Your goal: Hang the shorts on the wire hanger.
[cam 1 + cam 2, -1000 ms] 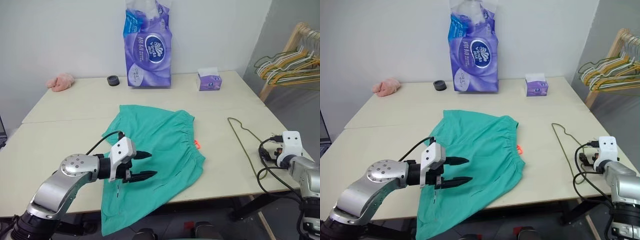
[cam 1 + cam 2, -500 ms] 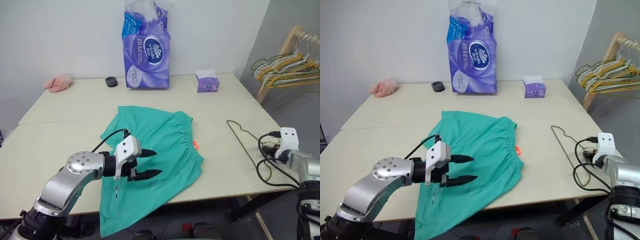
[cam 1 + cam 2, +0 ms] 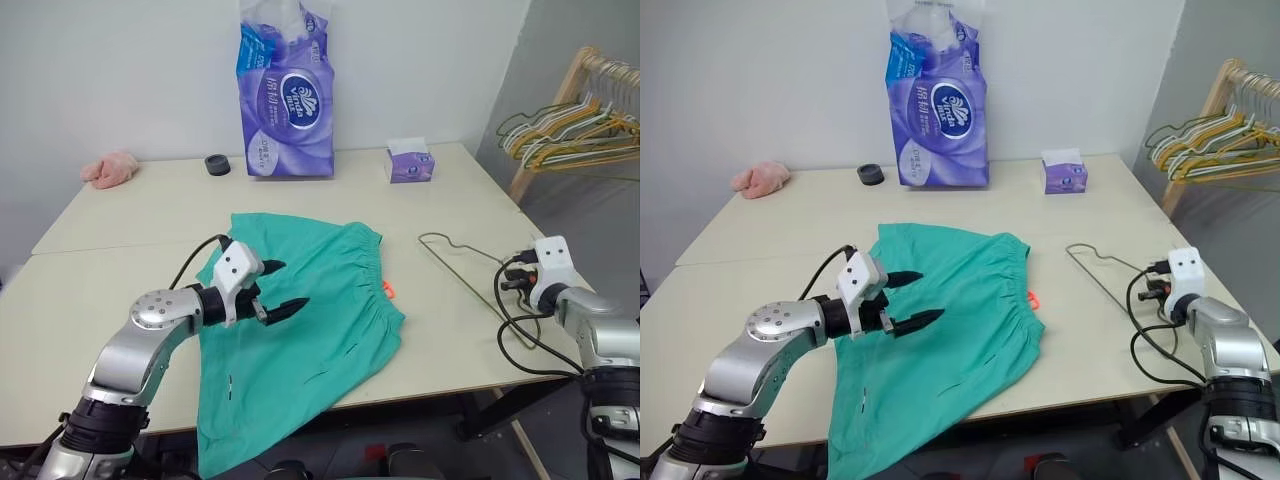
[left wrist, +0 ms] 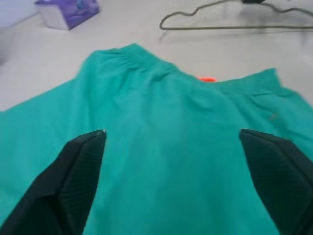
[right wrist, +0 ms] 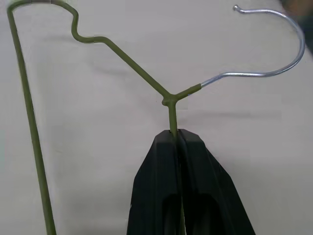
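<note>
Now you see right gripper (image 5: 177, 134) clamped on wire hanger (image 5: 168, 100) — left gripper (image 3: 908, 298) spread wide above shorts (image 3: 960, 310).

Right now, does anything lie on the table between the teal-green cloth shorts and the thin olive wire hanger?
Nothing visible does. Bare beige tabletop separates the teal-green cloth shorts from the thin olive wire hanger, which the right gripper has pinched. The small orange tag sits at the shorts' own edge.
</note>
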Robot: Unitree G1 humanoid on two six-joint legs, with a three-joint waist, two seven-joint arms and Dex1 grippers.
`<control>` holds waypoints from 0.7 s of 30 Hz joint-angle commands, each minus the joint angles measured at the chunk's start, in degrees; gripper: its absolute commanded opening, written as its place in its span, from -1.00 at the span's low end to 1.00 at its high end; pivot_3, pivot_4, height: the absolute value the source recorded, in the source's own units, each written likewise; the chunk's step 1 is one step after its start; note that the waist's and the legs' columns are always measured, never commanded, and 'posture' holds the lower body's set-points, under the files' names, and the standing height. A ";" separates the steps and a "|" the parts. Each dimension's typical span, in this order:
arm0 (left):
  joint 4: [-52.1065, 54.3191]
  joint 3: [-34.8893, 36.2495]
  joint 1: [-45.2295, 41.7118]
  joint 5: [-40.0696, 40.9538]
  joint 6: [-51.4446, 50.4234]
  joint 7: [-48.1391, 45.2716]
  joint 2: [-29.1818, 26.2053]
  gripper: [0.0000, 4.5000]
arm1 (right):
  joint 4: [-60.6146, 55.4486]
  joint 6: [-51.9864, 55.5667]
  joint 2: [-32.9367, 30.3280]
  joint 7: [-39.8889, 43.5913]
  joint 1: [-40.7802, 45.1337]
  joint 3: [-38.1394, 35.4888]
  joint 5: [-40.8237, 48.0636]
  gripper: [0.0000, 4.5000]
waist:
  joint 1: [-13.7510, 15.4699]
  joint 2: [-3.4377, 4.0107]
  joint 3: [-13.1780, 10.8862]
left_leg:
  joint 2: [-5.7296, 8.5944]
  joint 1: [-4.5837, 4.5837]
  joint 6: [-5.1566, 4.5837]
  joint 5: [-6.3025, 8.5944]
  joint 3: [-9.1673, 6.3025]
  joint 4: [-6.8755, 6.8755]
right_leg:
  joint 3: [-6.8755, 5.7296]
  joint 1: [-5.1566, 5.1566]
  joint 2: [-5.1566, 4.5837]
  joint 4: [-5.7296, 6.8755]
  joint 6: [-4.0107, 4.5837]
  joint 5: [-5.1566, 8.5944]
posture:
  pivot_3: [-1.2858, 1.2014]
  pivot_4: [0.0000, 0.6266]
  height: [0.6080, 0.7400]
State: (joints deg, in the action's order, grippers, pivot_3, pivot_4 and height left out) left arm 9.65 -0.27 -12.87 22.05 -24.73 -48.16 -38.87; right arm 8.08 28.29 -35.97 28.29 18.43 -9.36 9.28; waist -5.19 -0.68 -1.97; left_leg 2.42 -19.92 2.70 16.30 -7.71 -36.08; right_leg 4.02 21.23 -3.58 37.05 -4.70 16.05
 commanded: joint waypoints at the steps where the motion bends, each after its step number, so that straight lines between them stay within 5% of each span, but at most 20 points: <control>1: -3.40 4.42 -3.71 2.11 -0.81 0.44 0.27 0.99 | -6.88 -13.41 -2.64 1.50 -0.14 3.27 -5.31 -1.00 | 0.05 0.00 0.00 | 0.01 -0.01 0.01 0.00 -0.01 -0.01 | -0.01 0.01 0.00 0.00 0.00 0.00 | -0.05 -0.97 1.00; 11: -3.32 2.82 -7.07 8.36 -12.69 -9.10 -4.36 0.99 | -10.69 -44.02 -6.76 6.00 4.92 15.08 -18.12 -1.00 | -0.52 0.03 -0.07 | 0.02 0.00 0.05 0.02 -0.05 -0.02 | -0.03 0.02 -0.01 0.01 -0.01 0.00 | -0.05 -0.96 1.00; 21: -2.87 -3.28 -8.84 6.38 -17.10 -11.52 -4.89 0.99 | -10.17 -57.02 -1.55 9.49 12.90 23.64 -21.05 -1.00 | -1.15 0.03 -0.09 | 0.00 0.00 0.07 0.00 -0.16 -0.01 | -0.08 0.01 0.01 0.01 0.00 0.00 | -0.06 -0.96 1.00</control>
State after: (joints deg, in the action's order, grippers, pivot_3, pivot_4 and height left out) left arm 5.10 -3.60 -20.62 28.57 -42.06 -59.52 -43.69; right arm -0.99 -27.20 -37.64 37.40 30.05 14.67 -12.23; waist -6.34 -0.65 -2.06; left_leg 2.42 -19.91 2.78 16.31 -7.87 -36.09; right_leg 3.95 21.24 -3.57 37.06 -4.70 16.05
